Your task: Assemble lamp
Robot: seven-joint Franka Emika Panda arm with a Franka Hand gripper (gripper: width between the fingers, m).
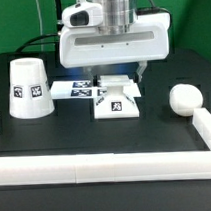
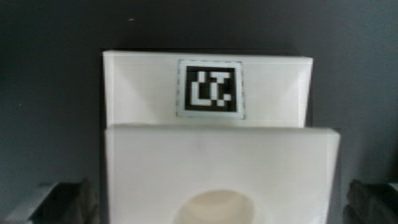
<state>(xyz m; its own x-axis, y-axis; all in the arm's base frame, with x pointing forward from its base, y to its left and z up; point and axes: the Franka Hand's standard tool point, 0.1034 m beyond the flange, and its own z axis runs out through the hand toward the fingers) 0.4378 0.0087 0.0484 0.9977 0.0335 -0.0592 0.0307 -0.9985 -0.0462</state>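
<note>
The lamp's raised square base (image 1: 118,106) lies on the black table in the middle, its tag on a sloped side. In the wrist view the base (image 2: 210,130) fills the picture, with its tag and a round socket hole (image 2: 222,207). My gripper (image 1: 112,81) hangs right over the base's far part, open, one finger on each side of it; the fingers (image 2: 57,200) show at the base's edges with a thin gap. The tapered shade (image 1: 30,88) stands at the exterior view's left. The ball-headed bulb (image 1: 183,97) lies at the exterior view's right.
The marker board (image 1: 75,90) lies flat just behind the base, between it and the shade. A white rail (image 1: 107,169) runs along the table's front edge and turns up the right side (image 1: 207,124), close to the bulb.
</note>
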